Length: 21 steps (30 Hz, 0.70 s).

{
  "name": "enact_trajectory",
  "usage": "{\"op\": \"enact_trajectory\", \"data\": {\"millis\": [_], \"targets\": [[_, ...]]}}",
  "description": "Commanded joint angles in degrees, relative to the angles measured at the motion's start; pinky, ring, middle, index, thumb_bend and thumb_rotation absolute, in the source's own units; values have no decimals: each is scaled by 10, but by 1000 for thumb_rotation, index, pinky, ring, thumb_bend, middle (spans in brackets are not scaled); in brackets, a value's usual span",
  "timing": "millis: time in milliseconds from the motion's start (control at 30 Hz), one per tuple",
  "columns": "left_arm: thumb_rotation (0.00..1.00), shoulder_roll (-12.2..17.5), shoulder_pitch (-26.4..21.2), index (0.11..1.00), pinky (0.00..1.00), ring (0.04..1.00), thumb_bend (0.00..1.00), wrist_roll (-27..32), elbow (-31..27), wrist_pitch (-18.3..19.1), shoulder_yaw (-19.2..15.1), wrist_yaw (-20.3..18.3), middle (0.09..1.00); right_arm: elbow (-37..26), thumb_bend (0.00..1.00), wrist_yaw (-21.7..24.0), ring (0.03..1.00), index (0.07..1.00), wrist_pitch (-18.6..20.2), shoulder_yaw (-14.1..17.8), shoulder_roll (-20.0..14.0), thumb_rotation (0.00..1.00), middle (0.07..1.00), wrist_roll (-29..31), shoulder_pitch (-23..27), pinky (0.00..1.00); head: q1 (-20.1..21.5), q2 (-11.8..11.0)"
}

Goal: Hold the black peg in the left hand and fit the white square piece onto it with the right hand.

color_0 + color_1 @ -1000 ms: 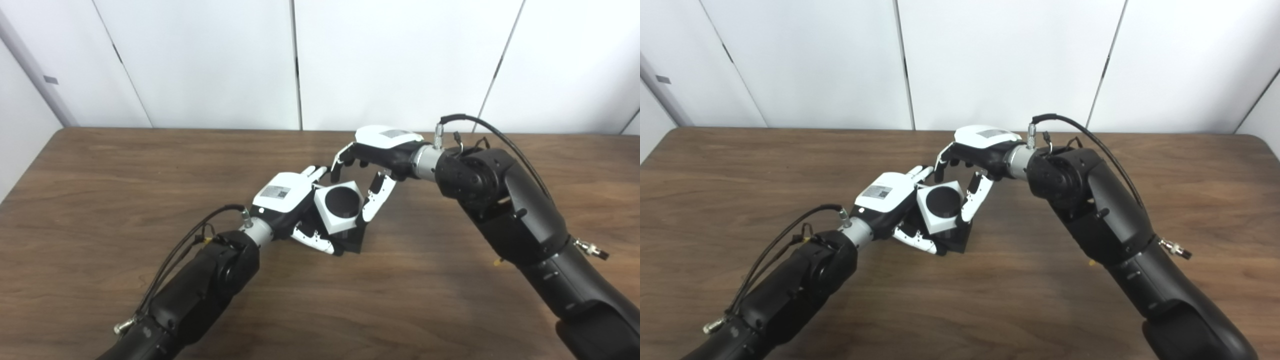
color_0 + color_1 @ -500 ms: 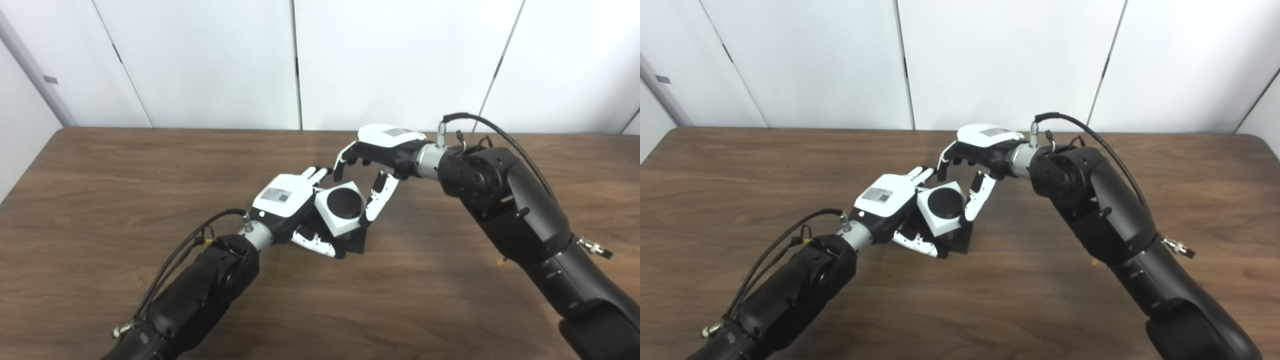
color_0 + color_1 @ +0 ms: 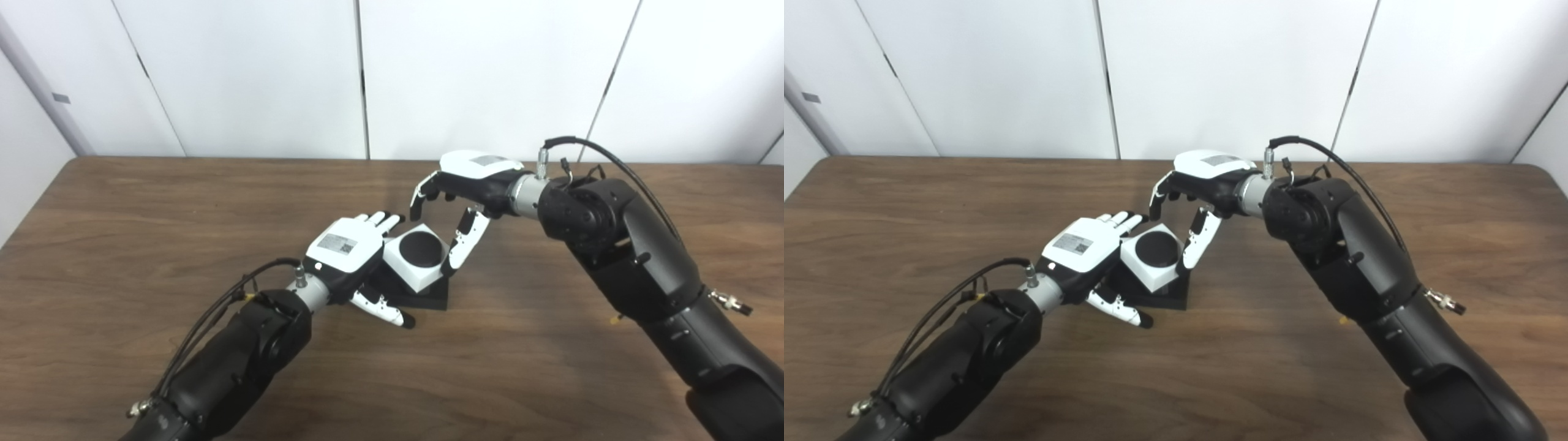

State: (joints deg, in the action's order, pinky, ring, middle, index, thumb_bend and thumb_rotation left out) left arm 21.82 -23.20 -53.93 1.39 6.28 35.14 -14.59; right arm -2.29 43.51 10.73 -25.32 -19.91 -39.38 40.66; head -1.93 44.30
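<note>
1. Your landmark is the white square plastic piece (image 3: pixel 418 257) with the black round peg top (image 3: pixel 421 248) showing through its middle. It's fitted over the peg, and the black flat base (image 3: pixel 429 299) under it sits on the brown wood-grain table (image 3: pixel 122 233), roughly mid-table.
2. Your left hand (image 3: pixel 348 251) is right beside the white piece on its left. The fingers are spread out and extended, with fingertips (image 3: pixel 386 218) pointing past the piece's far-left corner and the thumb (image 3: pixel 386 309) stretched out in front of the base. Looks like it's not gripping anything. I can't tell if the palm touches the piece's side.
3. Your right hand (image 3: pixel 465 184) hangs just behind and to the right of the white piece, fingers apart and curled down. Its thumb (image 3: pixel 462 242) reaches down to the piece's right edge, touching or nearly so, while the other fingers (image 3: pixel 419 199) are above the piece, clear of it. It's holding nothing.
4. Both black forearms angle in toward the piece from the near edge of the table.
</note>
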Motion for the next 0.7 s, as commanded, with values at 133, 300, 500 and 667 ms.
{"op": "enact_trajectory", "data": {"millis": [133, 300, 500, 667], "targets": [[572, 8, 17, 1000, 971, 1000, 1000, -25, 23, 12, 6, -44, 1000, -12, 915, -13, 817, 668, -9, 7, -2, 272, 818, 6, 34, 740, -2, 2], [557, 11, 20, 1000, 986, 1000, 1000, -20, 15, 6, 3, -47, 1000, -11, 919, -12, 816, 667, -8, 6, -2, 271, 817, 5, 36, 740, -2, 2], [550, 15, 26, 973, 973, 1000, 1000, -20, 0, 0, -2, -50, 1000, -9, 918, -12, 814, 671, -8, 4, -1, 273, 815, 2, 38, 733, -3, 1], [555, 11, 34, 974, 972, 1000, 1000, -28, -1, -1, -15, -28, 1000, -8, 916, -12, 815, 672, -7, 5, 0, 266, 817, 4, 39, 732, -1, 1]]}}
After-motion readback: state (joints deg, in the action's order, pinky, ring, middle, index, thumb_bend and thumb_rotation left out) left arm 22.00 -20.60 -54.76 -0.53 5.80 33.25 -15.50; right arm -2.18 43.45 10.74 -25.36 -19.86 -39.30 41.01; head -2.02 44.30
